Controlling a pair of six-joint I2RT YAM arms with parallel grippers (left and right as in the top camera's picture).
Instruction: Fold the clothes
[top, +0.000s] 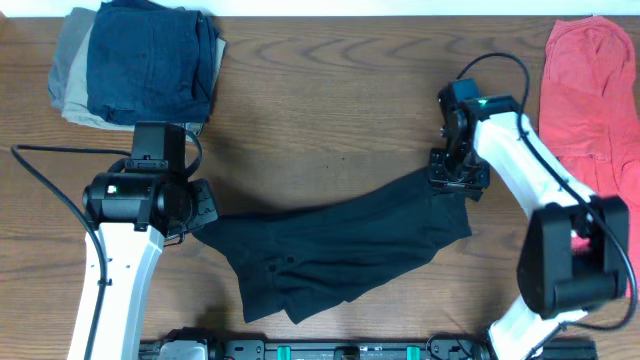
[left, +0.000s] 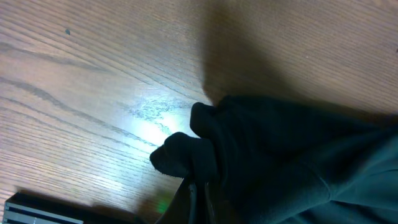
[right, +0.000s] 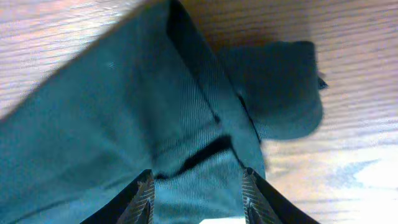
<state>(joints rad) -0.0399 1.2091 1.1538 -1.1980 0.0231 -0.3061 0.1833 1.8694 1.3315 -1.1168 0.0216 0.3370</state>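
Observation:
A black garment lies stretched across the middle of the wooden table, creased at its lower left. My left gripper is shut on the garment's left corner; the left wrist view shows the dark cloth bunched between the closed fingers. My right gripper is at the garment's upper right corner. In the right wrist view its fingers are partly open and closing on the dark cloth, which rises between them and is not yet pinched.
A stack of folded clothes, dark blue on grey, sits at the back left. A red garment lies unfolded along the right edge. A black rail runs along the front edge.

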